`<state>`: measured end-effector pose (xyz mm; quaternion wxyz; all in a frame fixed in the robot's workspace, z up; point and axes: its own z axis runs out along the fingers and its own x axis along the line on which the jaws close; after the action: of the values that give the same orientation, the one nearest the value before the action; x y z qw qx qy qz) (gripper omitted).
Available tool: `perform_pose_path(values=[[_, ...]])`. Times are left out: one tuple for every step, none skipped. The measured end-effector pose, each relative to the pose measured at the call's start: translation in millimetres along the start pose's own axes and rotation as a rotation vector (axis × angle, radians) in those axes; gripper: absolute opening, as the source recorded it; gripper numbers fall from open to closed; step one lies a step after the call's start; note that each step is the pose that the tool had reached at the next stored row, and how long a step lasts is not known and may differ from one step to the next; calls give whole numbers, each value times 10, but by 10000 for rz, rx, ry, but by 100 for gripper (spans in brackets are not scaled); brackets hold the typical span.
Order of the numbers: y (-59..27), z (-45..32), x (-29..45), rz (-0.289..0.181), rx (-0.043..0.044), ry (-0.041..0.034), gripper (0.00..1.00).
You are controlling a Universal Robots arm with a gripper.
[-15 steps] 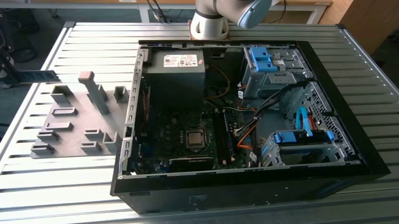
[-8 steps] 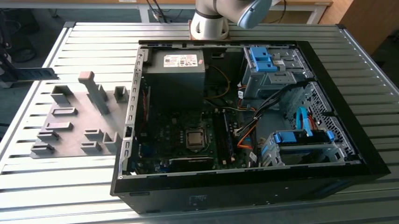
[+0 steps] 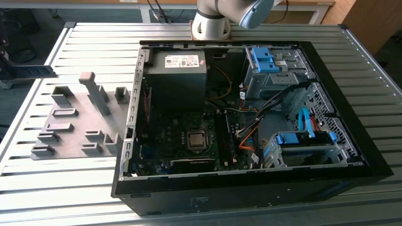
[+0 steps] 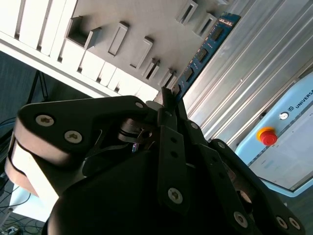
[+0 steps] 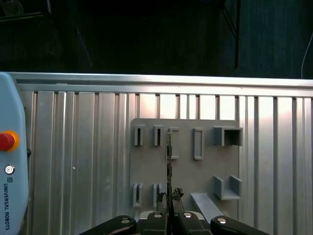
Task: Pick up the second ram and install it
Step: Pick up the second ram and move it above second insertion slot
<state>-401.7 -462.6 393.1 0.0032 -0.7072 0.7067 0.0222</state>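
The second ram [image 4: 203, 51] is a thin blue-green board with dark chips, and my gripper [image 4: 168, 105] is shut on one end of it. In the first wrist view the ram [image 5: 168, 164] shows edge-on, rising from the gripper [image 5: 169, 211] above the grey fixture plate [image 5: 183, 171]. In the exterior view the ram [image 3: 36, 71] hangs in the air off the exterior view's left edge, clear of the table, held by the gripper [image 3: 14, 71]. The open computer case [image 3: 144, 103] lies on the table, its motherboard [image 3: 188, 139] exposed.
The grey fixture plate [image 3: 75, 127] with raised blocks sits on the ribbed metal table [image 3: 63, 188] at the case's left in the exterior view. A pale blue pendant with a red button [image 5: 6, 141] rests on the table. The arm's base [image 3: 210, 23] stands behind the case.
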Motion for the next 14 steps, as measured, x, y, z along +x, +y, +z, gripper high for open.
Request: perform_pose_path(values=[[0, -6, 0, 0, 0, -1, 14], [1, -10, 0, 0, 0, 0, 14], [0, -10, 0, 0, 1, -1, 14], [0, -12, -1, 0, 0, 0, 14], [0, -13, 0, 0, 0, 0, 14], [0, -12, 0, 0, 0, 0, 14], [0, -13, -1, 0, -1, 0, 14], [-3, -14, -1, -1, -1, 1, 14], [-7, -15, -1, 0, -3, 2, 14], [-11, -15, -1, 0, -2, 2, 14], [-15, -13, 0, 0, 0, 0, 14], [-19, -13, -1, 0, 0, 0, 14], [-21, -12, -1, 1, 1, -1, 14], [-25, -13, 0, 0, 0, 0, 14]])
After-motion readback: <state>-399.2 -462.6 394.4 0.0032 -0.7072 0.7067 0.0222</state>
